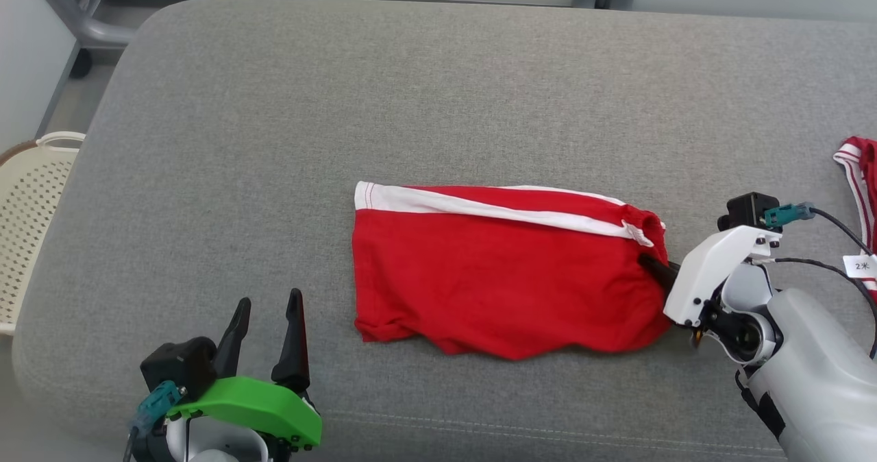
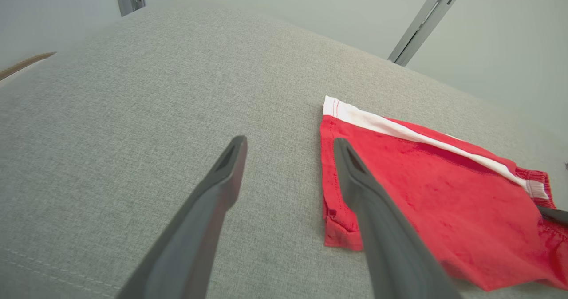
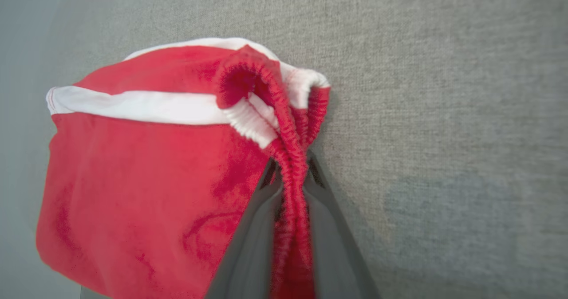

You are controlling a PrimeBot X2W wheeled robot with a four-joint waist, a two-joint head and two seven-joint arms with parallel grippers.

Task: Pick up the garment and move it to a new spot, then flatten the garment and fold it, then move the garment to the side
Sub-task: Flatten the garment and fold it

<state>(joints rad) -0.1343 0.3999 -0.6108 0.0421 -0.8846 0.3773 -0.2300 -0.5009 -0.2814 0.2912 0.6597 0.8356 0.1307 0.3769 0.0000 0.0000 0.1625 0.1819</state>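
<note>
Currently our right tool [image 3: 290, 163] grips only the shorts' [image 1: 500, 277] bunched waistband [image 3: 290, 126], so lifting may spill the fold ahead of it; our left tool [image 1: 268, 297] stands released.

We show the red shorts [image 1: 500, 277] lying flat near the middle of the grey cushion [image 1: 274, 105], their length running left to right. We note a white stripe [image 1: 479, 208] along the far edge, a hemmed leg opening at the left end, and the elastic waistband [image 3: 288, 126] at the right end, bunched and pinched in the right gripper [image 3: 290, 168].
</note>
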